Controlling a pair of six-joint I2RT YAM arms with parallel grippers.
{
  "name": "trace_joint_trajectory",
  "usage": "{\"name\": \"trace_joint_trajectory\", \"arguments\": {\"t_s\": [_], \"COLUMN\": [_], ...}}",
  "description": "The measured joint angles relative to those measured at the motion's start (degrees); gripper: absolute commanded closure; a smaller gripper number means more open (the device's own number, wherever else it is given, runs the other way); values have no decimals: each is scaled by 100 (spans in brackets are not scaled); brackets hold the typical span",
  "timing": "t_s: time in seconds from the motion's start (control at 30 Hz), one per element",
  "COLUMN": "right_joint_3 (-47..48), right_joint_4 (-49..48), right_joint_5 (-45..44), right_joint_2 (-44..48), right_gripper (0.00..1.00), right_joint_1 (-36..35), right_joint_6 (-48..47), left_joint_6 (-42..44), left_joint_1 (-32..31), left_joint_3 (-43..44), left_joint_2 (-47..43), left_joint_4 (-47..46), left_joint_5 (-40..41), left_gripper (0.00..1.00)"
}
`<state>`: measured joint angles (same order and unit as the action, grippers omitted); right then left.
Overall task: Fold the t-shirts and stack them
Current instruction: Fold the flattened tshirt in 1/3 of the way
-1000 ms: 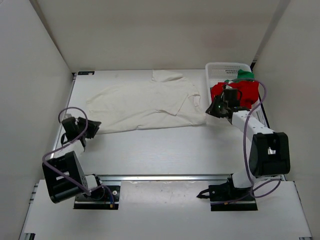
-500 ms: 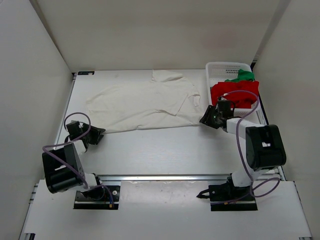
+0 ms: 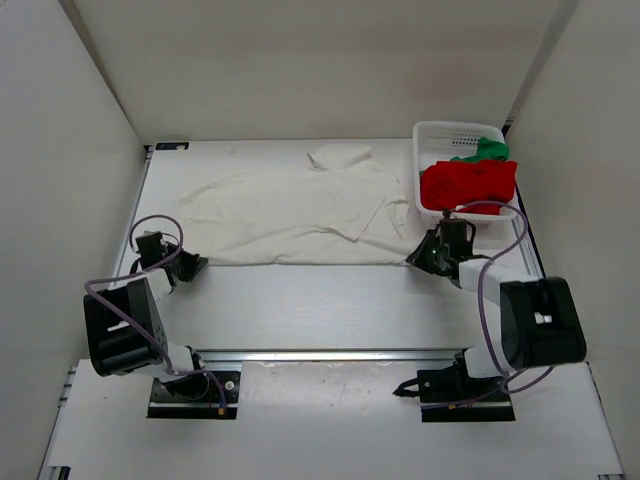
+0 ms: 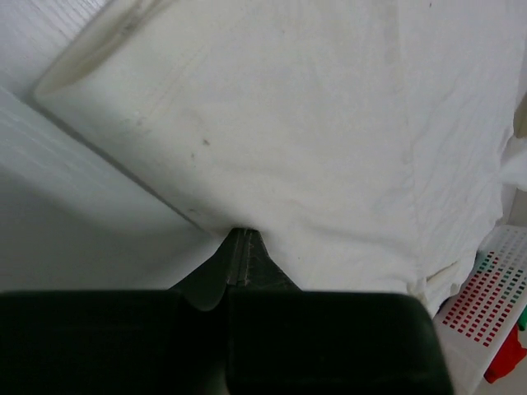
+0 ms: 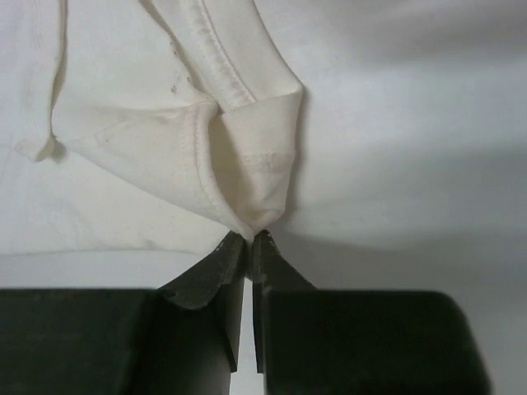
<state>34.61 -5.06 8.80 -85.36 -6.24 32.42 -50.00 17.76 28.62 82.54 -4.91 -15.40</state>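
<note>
The left gripper [image 4: 241, 239] and the right gripper [image 5: 249, 239] are each clamped closed on the near hem of the cream shirt [image 3: 290, 210], spread on the table [image 3: 300, 300].

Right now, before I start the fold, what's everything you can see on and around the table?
cream-white t-shirt: one, cream-white, spread across the middle of the table
red t-shirt: one, bright red, bunched in the front of the basket
green t-shirt: one, bright green, in the basket behind the red one
basket: one, white plastic mesh, far right corner of the table
table: one, white, under everything
left gripper: one, black, shut on the cream-white t-shirt's near left edge
right gripper: one, black, shut on the cream-white t-shirt's near right corner
</note>
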Motion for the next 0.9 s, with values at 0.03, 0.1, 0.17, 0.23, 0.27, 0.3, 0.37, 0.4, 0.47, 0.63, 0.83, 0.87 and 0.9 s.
{"name": "trace_joint_trajectory", "arguments": {"t_s": [0.03,0.1,0.17,0.23,0.27,0.3,0.37,0.4,0.47,0.63,0.83,0.87,0.9], "right_joint_3": [-181,-483,-793,-1141,-1294,-1429,-1646,-1727,-1790,-1788,-1357,-1220,-1113], "right_joint_4": [92,260,356,529,658,772,1062,1250,1591,2044,2365,2361,2326], "right_joint_5": [-11,2,42,87,122,166,223,251,282,385,313,208,133], "right_joint_2": [254,682,1060,1488,1709,1932,2490,2802,3307,3947,3633,3589,3539], "right_gripper": [100,100,100,100,100,99,100,100,100,65,62,64,73], "right_joint_1": [24,81,114,142,162,195,319,411,621,970,501,326,146], "right_joint_6": [17,59,107,186,210,247,284,299,313,273,76,57,44], "left_joint_6": [31,118,236,404,487,562,730,804,975,1314,1241,1176,1110], "left_joint_1": [0,4,20,50,61,76,92,94,98,-15,-568,-752,-905], "left_joint_3": [0,-11,-44,-229,-343,-457,-702,-798,-927,-944,-402,-245,-136], "left_joint_2": [-44,-138,-291,-612,-793,-957,-1360,-1556,-1954,-2830,-2599,-2470,-2352], "left_joint_4": [70,190,374,581,717,822,1141,1298,1626,2181,2173,2046,1928], "left_joint_5": [4,-4,-24,-37,-48,-46,-42,-35,4,155,149,173,184], "left_gripper": [100,100,100,100,100,100,100,100,100,89,85,85,85]}}
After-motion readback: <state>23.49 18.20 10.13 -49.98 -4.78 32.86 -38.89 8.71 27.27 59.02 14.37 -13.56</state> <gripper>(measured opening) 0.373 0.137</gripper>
